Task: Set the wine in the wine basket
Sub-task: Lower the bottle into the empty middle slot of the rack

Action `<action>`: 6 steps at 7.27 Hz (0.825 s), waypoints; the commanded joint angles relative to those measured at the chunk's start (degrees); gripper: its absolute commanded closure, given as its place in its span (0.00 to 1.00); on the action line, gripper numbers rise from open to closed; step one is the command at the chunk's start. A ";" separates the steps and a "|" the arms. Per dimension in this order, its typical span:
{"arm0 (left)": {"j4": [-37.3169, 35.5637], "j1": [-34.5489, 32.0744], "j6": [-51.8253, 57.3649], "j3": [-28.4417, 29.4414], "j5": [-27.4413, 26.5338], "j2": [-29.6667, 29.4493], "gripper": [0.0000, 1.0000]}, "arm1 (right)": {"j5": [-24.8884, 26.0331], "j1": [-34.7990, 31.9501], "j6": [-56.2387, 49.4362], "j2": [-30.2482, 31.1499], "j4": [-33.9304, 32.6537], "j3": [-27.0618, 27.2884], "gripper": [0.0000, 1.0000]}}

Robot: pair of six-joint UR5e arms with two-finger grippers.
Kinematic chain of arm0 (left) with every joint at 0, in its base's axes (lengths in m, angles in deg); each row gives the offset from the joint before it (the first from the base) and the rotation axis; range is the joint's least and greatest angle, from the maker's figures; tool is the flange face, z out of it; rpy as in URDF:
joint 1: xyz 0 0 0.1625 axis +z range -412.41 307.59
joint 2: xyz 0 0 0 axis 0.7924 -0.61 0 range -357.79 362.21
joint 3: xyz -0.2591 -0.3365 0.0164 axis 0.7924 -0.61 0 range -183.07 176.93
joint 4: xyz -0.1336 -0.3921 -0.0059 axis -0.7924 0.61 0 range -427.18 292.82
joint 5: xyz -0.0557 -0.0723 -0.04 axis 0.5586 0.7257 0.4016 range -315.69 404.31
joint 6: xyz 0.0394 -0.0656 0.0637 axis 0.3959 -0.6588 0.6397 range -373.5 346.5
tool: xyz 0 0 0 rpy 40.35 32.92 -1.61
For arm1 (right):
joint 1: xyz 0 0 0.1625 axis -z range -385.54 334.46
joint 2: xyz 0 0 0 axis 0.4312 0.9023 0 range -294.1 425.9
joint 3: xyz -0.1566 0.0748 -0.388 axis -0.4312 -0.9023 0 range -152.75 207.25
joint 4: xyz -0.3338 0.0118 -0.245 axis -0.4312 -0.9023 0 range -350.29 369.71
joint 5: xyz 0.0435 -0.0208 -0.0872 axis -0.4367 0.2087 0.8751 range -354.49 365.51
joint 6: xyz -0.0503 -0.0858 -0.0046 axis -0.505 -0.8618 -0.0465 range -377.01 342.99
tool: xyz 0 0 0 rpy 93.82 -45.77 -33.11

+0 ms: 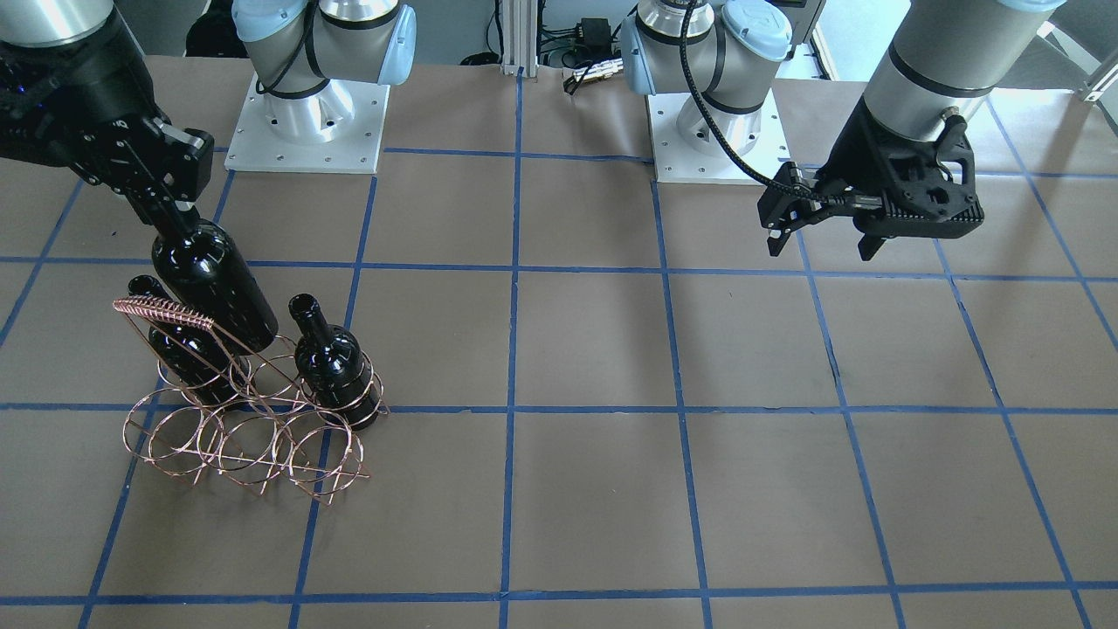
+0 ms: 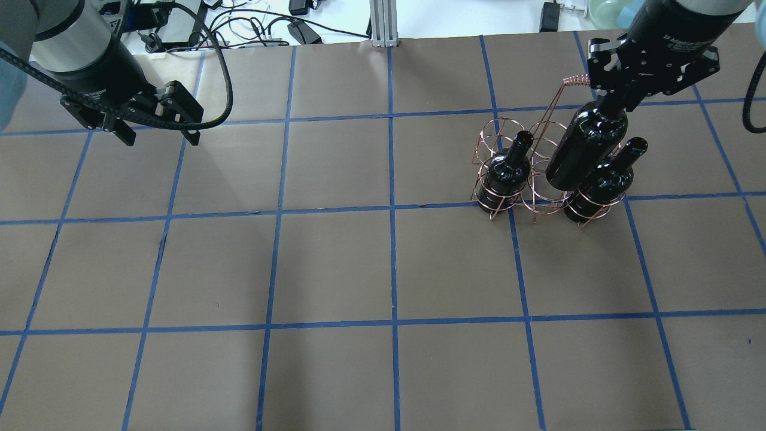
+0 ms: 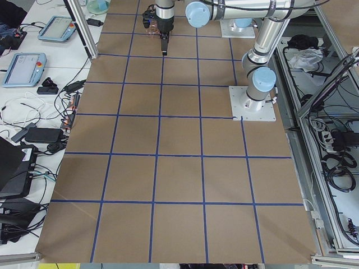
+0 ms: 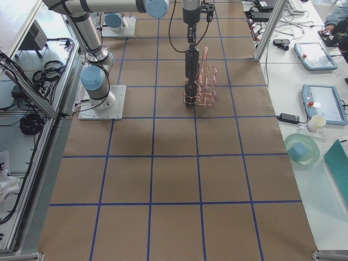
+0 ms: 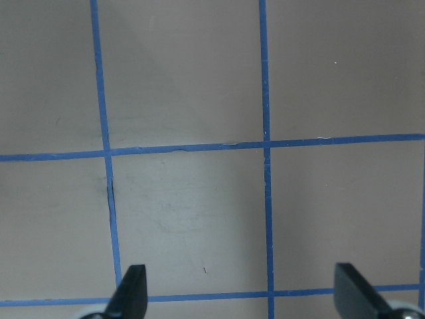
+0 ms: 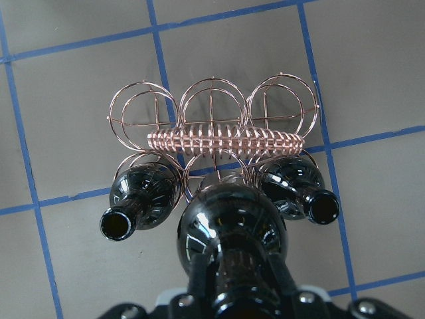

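Overhead exterior, upper right: right gripper (image 2: 611,103) clamps the neck of the glossy black, unlabelled wine (image 2: 586,149), upright over the copper wine basket (image 2: 575,79); left gripper (image 2: 160,137) is spread empty.

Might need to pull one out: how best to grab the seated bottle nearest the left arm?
Grip the seated bottle by its neck, from straight above: the neck stands free and upright, while the wine basket rings cage its body.

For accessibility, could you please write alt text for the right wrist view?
The right gripper holds a black wine bottle by its neck over the middle near ring of a copper wire basket. Two more bottles fill neighbouring rings; the far row is empty.
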 commanded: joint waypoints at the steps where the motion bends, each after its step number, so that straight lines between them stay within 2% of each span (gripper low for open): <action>1: 0.86 0.00 0.24 0.00 -0.44 0.11 0.00 | -1.63 0.02 -0.38 -1.55 -3.22 0.39 1.00; 6: 0.60 0.00 0.41 0.00 -0.08 -0.15 0.00 | -1.36 0.02 -0.82 -3.06 -3.14 0.65 1.00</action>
